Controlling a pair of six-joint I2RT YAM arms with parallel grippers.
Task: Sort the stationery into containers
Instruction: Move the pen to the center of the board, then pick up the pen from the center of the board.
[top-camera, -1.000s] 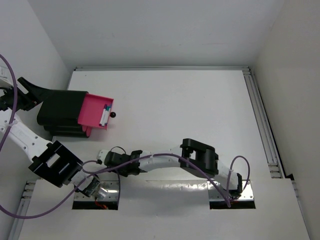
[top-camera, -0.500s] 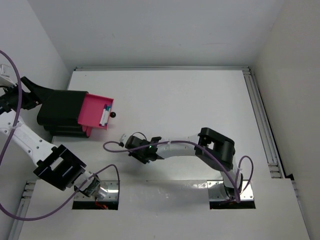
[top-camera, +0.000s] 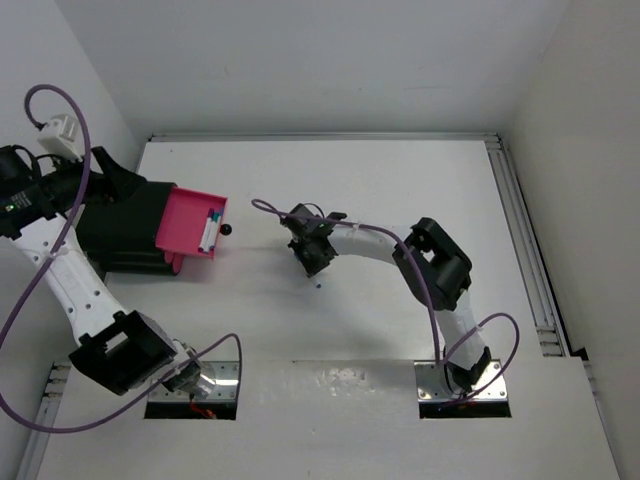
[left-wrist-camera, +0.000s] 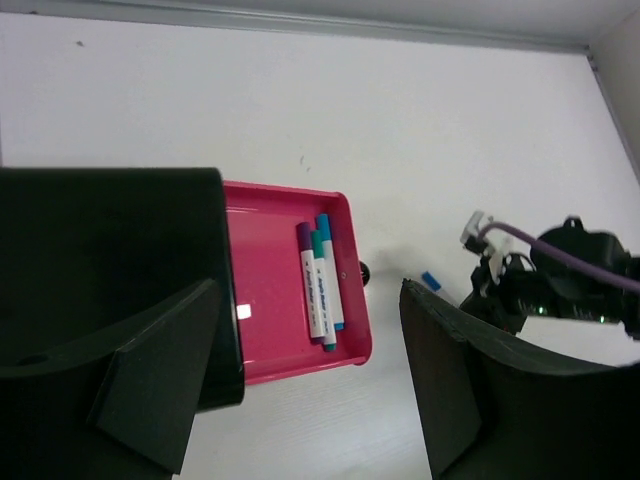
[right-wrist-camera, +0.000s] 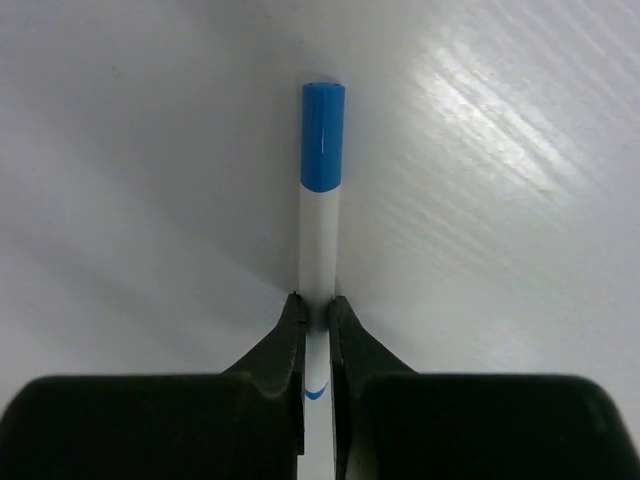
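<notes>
Now: pen in the right claw, tray lies to its left

- Right gripper (right-wrist-camera: 317, 310): clenched on a blue-capped pen (right-wrist-camera: 319, 235), pinching the white barrel low down. The pen's long axis runs straight out from the jaws, cap end foremost. It is carried clear of the table (top-camera: 400, 190), or so the wrist view suggests.
- Key relation: the pink tray (top-camera: 183, 215) lies to the left of the right gripper in the top view. They are well apart, with bare table between. From the left wrist camera the blue cap appears to point roughly toward the tray.
- Tray contents: three capped pens (left-wrist-camera: 320, 285) side by side along its right wall. Their axes run parallel to that wall, roughly along the held pen's heading. My judgement is that the pen needs little turning before release to lie with them.
- Left gripper (left-wrist-camera: 305, 300): released, jaws wide, nothing between them. It hangs above the black box (top-camera: 120, 225), far nearer to it than the right arm is.
- Tray and box touch. Whether the tray rests on the box edge, I cannot tell.
- In the way: a small black knob-like item (top-camera: 227, 230) just beside the tray's right wall, on the approach line. The left arm's fingers (left-wrist-camera: 450, 390) also crowd the air over the black box, so a collision risk as I read it.
</notes>
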